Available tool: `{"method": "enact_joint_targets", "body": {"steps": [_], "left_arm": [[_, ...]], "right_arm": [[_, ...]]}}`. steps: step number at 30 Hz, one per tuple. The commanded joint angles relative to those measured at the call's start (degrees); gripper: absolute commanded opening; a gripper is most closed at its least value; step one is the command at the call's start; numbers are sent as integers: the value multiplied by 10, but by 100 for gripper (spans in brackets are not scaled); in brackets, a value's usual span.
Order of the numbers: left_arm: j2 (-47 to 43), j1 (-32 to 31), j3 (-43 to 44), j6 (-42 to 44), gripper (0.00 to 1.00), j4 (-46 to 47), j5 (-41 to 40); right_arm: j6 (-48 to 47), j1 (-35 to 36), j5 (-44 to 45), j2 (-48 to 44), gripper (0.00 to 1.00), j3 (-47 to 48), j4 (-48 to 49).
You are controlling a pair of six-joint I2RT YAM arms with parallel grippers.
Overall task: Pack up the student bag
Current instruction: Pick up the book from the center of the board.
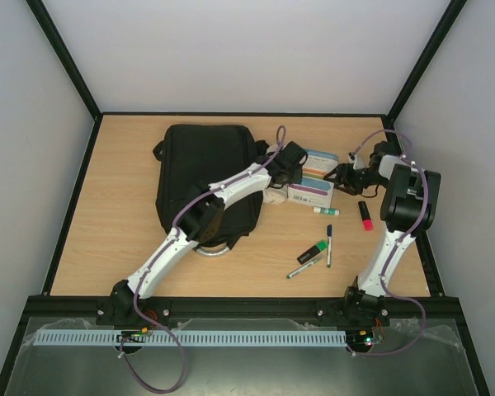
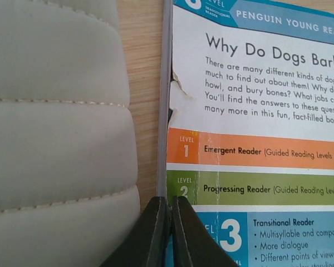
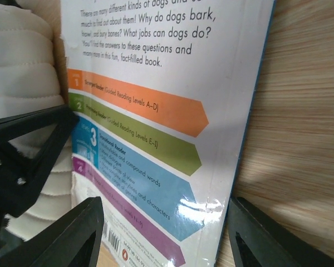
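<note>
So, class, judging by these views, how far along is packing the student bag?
Done: nothing looks packed. The student bag lies flat, with no opening visible.
In hand: the book lies beside a white pouch. The left gripper is shut at one edge, and the right gripper is open astride the other.
Left: the book, the pouch, and the pens and highlighters loose on the table.

White arm links (image 1: 235,186), black joints (image 1: 205,221), purple cables (image 1: 280,136) trailing alongside, black bases (image 1: 120,301), dark wedge-shaped claw fingers (image 2: 147,239).
</note>
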Motion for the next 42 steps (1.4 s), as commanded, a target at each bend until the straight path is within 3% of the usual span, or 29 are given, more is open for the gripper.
{"method": "enact_joint_targets", "body": {"steps": [1, 10, 20, 27, 32, 38, 42], "left_arm": [[56, 0, -24, 12, 2, -85, -6], [50, -2, -35, 7, 2, -78, 11], [32, -5, -69, -11, 2, -42, 56], [8, -6, -78, -19, 3, -35, 48], [-51, -6, -113, -18, 17, -1, 55], [-182, -11, -199, -25, 45, 49, 55], [-283, -30, -283, 6, 52, 99, 34]], "right_arm": [[-4, 12, -161, 28, 60, 12, -59], [10, 14, -279, -27, 59, 4, -20], [75, 24, -212, -20, 55, -9, 37], [103, 25, -170, -32, 19, -18, 44], [139, 13, -148, -71, 2, -31, 55], [139, -9, -157, -135, 1, -28, 30], [128, -12, -167, -182, 1, -37, 4]]}}
